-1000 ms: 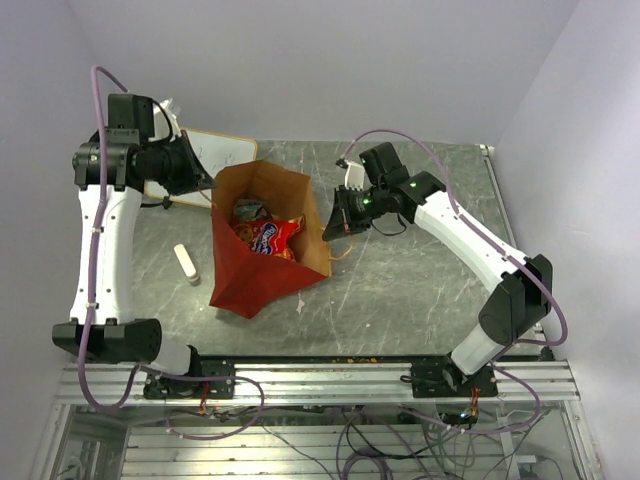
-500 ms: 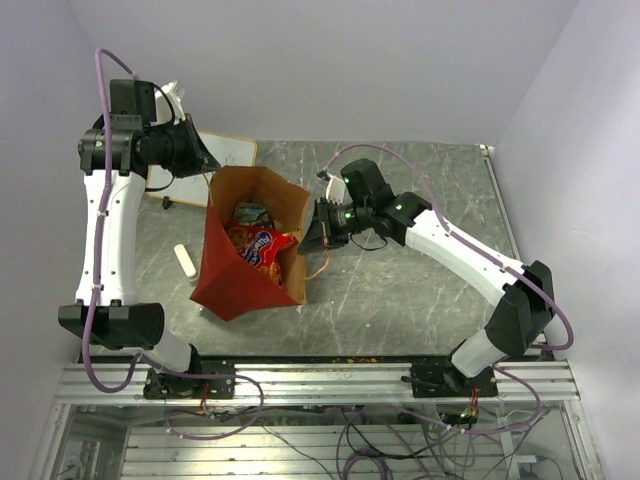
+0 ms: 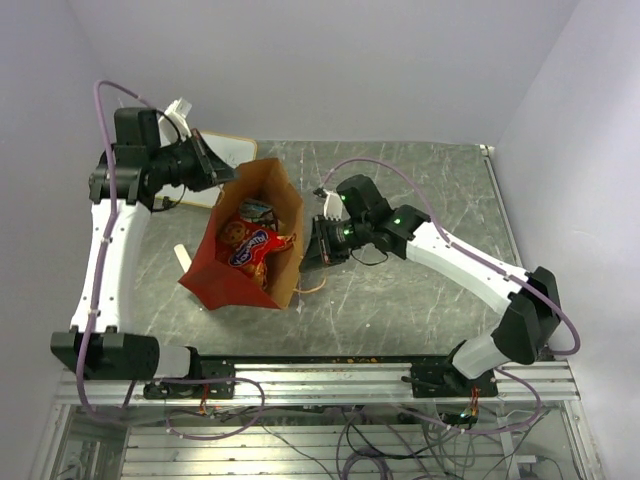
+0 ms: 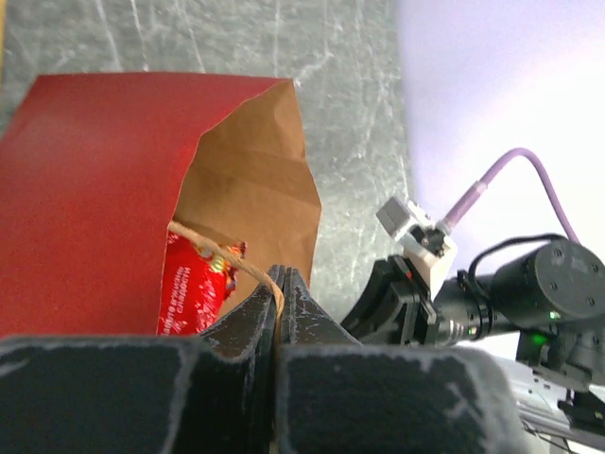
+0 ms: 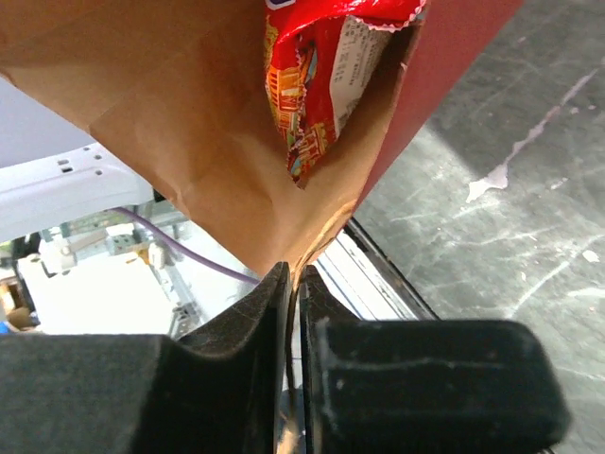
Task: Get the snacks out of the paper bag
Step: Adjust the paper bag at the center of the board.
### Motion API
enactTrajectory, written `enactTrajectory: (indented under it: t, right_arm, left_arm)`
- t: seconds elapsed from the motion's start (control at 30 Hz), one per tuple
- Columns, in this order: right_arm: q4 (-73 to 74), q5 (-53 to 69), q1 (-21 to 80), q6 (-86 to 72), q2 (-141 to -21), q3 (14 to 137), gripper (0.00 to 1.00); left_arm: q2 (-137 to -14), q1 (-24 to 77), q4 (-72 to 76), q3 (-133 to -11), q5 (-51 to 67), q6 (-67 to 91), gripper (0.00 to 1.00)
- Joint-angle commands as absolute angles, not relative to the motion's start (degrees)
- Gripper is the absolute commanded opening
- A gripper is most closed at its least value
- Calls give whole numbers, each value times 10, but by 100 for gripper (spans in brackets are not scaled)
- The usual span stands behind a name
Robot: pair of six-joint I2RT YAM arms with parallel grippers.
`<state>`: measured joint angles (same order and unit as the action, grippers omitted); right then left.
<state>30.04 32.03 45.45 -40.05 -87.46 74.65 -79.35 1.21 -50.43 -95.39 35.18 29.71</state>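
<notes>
**Bag's held wide open, nothing out yet**

Both arms are on holding duty here. The left gripper (image 3: 222, 172) has its jaws pinched together on the thin tan loop handle (image 4: 227, 253) at the 11 o'clock side of the red paper carrier bag (image 3: 215, 285). The right gripper (image 3: 308, 255) has its jaws clamped on the other thin tan loop handle at 4 o'clock. That stretches the mouth wide, with matte brown kraft lining showing. The bag sits on the grey marbled table (image 3: 460, 180), roughly 9 o'clock from its middle.

All the snacks are inside. There's a large red crinkly packet with a blue logo (image 3: 255, 247), glossy foil with a zigzag edge. An orange-brown cookie picture is printed on it at 10 o'clock. A greyish wrapper (image 3: 255, 210) lies toward 12 o'clock, too small to make out.

I'd call this the opening step. Next, one gripper has to let go and reach in, and the thin paper will probably sag once released. Foil looks slippery, so I'd pinch the crimped seam.
</notes>
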Motion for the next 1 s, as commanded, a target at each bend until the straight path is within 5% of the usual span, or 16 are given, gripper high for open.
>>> enactTrajectory:
  t: [0.0, 0.23, 0.4, 0.97]
  right_arm:
    - [356, 278, 457, -339, -844, 757, 13]
    - [478, 148, 451, -205, -857, 844, 49]
    - [535, 73, 448, -101, -882, 926, 66]
    - [291, 274, 518, 412, -770, 782, 94]
  left_arm:
    - [-713, 9, -404, -889, 427, 356, 7]
    - [-697, 9, -467, -889, 416, 328, 7]
    - [-703, 9, -483, -900, 407, 322, 7]
    - [-725, 9, -527, -917, 378, 318, 7]
